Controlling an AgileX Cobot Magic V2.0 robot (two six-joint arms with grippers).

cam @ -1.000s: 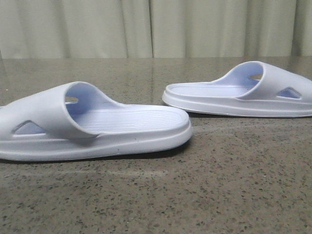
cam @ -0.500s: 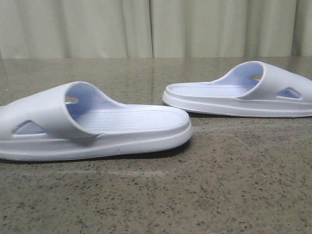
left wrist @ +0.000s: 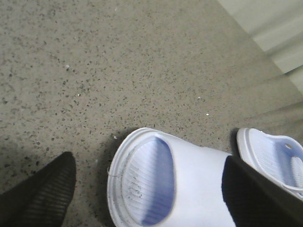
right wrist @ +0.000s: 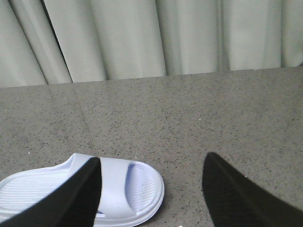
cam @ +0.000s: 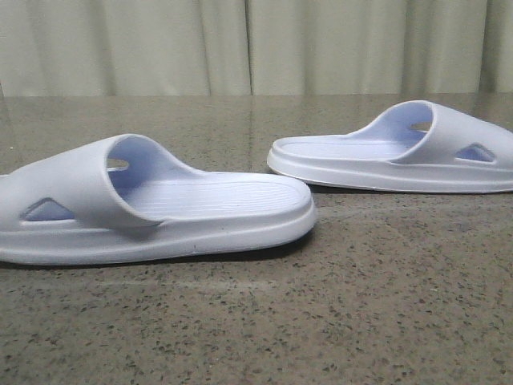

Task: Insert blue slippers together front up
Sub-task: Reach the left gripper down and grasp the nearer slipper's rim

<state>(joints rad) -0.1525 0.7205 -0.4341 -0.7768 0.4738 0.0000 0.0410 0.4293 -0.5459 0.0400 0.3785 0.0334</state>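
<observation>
Two pale blue-white slippers lie soles down on the speckled stone table. The near slipper [cam: 152,212] is at the left, its heel end pointing right. The far slipper [cam: 401,152] is at the right, its heel end pointing left. No gripper shows in the front view. My left gripper [left wrist: 151,196] is open above the toe end of the near slipper [left wrist: 189,179], with nothing between its fingers [left wrist: 42,194]; the far slipper's edge [left wrist: 274,158] shows beyond. My right gripper [right wrist: 151,189] is open over the far slipper's toe end [right wrist: 128,189], not touching it.
A pale pleated curtain [cam: 256,44] hangs behind the table's far edge [cam: 256,96]. Bare speckled table surface [cam: 321,321] lies in front of both slippers.
</observation>
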